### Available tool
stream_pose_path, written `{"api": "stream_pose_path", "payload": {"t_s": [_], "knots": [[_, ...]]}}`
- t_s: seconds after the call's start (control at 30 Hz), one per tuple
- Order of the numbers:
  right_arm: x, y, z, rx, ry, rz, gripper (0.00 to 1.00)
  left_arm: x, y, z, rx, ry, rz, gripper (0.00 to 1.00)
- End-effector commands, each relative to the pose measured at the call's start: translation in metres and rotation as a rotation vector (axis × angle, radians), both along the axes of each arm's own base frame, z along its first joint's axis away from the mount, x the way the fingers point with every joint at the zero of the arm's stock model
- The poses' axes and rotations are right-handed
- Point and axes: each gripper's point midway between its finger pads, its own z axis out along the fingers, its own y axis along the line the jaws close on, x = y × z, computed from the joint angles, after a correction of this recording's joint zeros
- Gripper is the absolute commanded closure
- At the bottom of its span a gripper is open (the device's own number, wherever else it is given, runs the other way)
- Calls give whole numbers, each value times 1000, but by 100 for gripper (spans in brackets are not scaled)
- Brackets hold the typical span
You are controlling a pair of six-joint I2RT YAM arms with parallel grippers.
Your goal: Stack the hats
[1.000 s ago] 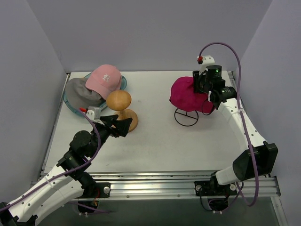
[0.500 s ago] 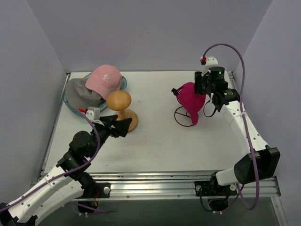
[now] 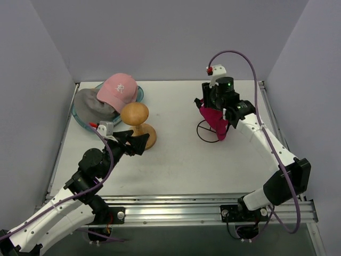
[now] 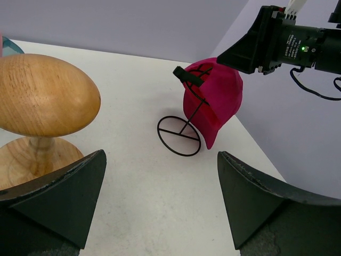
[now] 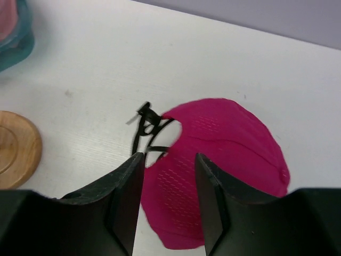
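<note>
The magenta cap (image 3: 216,120) (image 4: 216,101) (image 5: 224,160) hangs tilted off a black wire stand (image 3: 205,134) (image 4: 178,136) at the right of the table. My right gripper (image 3: 212,106) (image 5: 169,156) hovers right over its top edge, jaws partly apart, and I see no fabric pinched between them. A light pink cap (image 3: 120,88) lies over a grey cap (image 3: 93,104) at the far left. My left gripper (image 3: 136,142) (image 4: 160,154) is wide open and empty, raised beside the wooden hat stand (image 3: 135,114) (image 4: 45,96).
The pink and grey caps rest in a teal plastic tub (image 3: 80,120) (image 5: 10,48) in the back left corner. Grey walls close in the table on the left, back and right. The wooden stand's round base (image 5: 16,146) sits left of the wire stand.
My right gripper has moved left over the wire stand. The magenta cap has tipped from sitting domed on the stand to hanging down its side. The left arm has not moved.
</note>
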Motion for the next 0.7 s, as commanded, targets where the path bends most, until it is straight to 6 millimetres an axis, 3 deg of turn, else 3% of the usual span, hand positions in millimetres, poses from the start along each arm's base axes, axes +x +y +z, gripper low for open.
{"api": "stream_pose_path", "payload": {"t_s": [0.0,0.07,0.37,0.67], "knots": [[7,15,38,-10,-104,-59,61,-1,4,9,-3,-22,13,6],[7,27,29,-32,-84,-64,62,-2,6,10,-10,-28,19,6],[14,40,-11,-145,-20,-122,63,-4,8,12,-17,-33,17,6],[18,61,-29,-174,20,-83,62,-5,11,14,-23,-38,26,6]]}}
